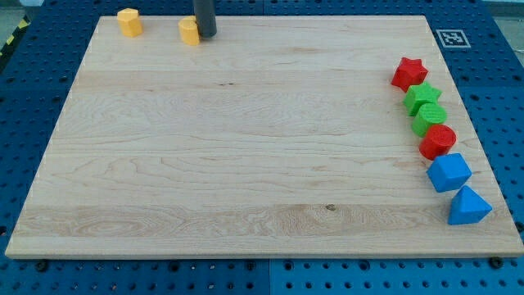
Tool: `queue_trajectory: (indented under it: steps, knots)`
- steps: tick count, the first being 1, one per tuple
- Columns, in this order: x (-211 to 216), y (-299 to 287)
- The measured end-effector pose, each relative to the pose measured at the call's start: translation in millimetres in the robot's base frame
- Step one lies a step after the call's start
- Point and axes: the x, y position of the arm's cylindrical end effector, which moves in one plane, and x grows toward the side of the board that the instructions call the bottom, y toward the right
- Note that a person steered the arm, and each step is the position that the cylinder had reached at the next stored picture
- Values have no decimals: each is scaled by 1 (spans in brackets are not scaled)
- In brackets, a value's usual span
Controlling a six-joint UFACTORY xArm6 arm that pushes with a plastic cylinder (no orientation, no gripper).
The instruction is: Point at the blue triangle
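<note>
The blue triangle (468, 206) lies at the view's bottom right corner of the wooden board (246, 139). Just above it sits a blue cube-like block (449, 172). My tip (205, 34) is at the view's top, left of centre, touching the right side of a yellow block (190, 31). The tip is far from the blue triangle, across the board diagonally.
Along the right edge, from the top down, stand a red star (408, 73), a green star (422, 98), a green round block (430, 119) and a red round block (438, 142). Another yellow block (128, 22) sits at the top left.
</note>
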Motion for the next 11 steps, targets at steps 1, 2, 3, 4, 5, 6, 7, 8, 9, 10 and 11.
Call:
queue_trajectory:
  steps: [1, 2, 3, 4, 5, 6, 7, 8, 9, 10, 11]
  knots:
    - [0, -25]
    - [0, -45]
    - [0, -35]
    - [-2, 55]
    - [-2, 170]
    - [12, 276]
    - [71, 365]
    - [159, 431]
    - [258, 445]
    - [323, 436]
    - [328, 435]
